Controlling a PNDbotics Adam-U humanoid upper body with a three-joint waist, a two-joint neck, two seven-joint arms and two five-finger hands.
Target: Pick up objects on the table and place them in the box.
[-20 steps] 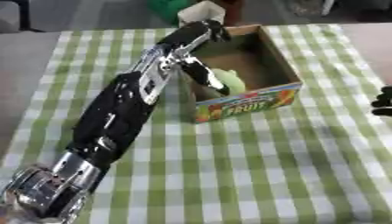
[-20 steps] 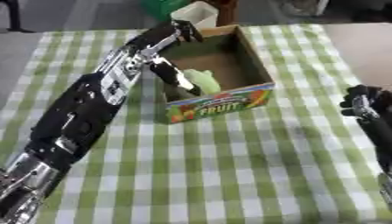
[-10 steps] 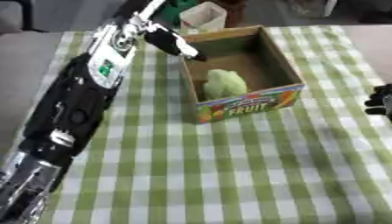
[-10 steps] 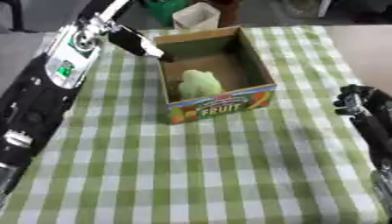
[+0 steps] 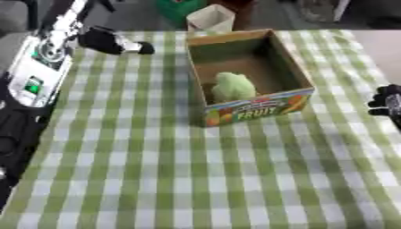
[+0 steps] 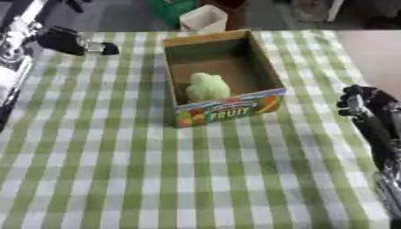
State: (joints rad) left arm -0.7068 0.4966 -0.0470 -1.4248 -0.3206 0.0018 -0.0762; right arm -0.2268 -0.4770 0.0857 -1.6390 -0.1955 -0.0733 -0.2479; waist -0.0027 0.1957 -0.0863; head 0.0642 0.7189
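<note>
An open cardboard box [image 5: 254,108] with a colourful FRUIT label on its front wall stands on the green-and-white checked tablecloth [image 5: 196,170], right of centre at the back. A pale green rounded object [image 5: 232,86] lies inside it near the front wall. My left hand [image 5: 117,41] hovers over the cloth at the far left, well left of the box. It is open, its fingers point towards the box, and it holds nothing. My right hand [image 6: 362,102] rests at the right edge, to the right of the box, with relaxed fingers and nothing in it.
My left arm [image 5: 35,76] runs down the left side of the view. Past the far table edge stand a white container [image 5: 210,17] and something green [image 5: 178,6]. A bare beige table surface [image 6: 376,49] shows to the right of the cloth.
My left arm has drawn back from over the box's far left corner to the far left of the table. The green object stays in the box. The right hand has moved slightly left.
</note>
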